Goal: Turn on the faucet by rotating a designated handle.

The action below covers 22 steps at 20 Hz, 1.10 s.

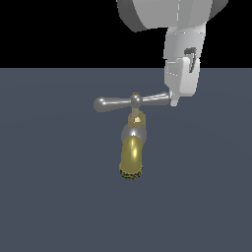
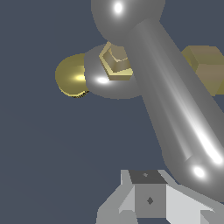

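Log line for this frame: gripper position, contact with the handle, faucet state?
gripper: at handle's exterior-view-right end, open/shut unclear | handle: crossbar roughly level, contact apparent, not confirmed | faucet: gold spout toward camera, no water visible

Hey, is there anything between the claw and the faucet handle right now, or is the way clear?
Nothing visible is in the way. The claw is already at the end of the handle on the exterior view's right, seemingly touching it. Around the faucet only bare floor shows.

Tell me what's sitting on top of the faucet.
The silver handle crowns the faucet on a brass nut. The gripper is beside its end on the exterior view's right.
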{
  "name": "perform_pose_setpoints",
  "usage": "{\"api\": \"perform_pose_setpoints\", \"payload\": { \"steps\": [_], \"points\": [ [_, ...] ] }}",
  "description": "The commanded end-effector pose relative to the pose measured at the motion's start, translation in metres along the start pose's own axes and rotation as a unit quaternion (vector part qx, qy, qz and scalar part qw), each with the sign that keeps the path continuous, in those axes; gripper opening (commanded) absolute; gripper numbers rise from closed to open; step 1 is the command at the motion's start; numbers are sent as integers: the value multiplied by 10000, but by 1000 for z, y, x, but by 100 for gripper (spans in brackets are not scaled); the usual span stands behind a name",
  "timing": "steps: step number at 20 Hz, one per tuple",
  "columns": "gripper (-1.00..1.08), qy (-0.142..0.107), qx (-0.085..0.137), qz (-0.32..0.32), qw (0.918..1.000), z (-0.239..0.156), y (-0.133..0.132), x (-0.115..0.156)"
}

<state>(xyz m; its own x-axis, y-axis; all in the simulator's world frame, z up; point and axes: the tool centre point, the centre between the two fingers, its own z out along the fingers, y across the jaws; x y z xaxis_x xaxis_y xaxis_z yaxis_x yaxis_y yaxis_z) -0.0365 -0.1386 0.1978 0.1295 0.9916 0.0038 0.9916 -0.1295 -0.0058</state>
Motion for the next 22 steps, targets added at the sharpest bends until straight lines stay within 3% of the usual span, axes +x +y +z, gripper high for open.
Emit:
{"api": "perform_pose_setpoints", "payload": {
  "steps": [1,7,22],
  "points": [
    [-100,-20,-30,-3,10000,0,10,-1],
    [-100,-17,-9,44,10000,0,16,-7],
    [-100,-17,-21,15,10000,0,62,31]
  ]
}}
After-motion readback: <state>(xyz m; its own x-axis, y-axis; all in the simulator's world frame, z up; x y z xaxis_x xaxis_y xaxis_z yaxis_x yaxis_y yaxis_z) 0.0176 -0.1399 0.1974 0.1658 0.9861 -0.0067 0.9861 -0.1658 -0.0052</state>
